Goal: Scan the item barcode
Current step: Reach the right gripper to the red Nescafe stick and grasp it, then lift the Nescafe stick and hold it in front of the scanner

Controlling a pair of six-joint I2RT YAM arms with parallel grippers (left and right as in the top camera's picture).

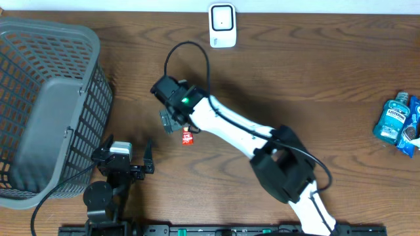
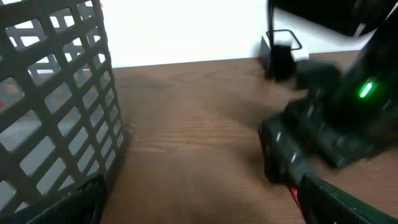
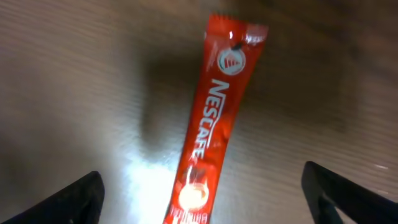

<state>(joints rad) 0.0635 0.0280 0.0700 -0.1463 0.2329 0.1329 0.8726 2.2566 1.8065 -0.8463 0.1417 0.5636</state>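
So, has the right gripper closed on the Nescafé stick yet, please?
No, the Nescafé stick lies untouched on the wooden table, with the fingers of the right gripper spread wide on either side.

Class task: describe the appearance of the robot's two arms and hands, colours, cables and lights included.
The right arm has white links, black joints, a looping black cable and a green light. The left arm and left hand are black. The right hand has dark fingers.
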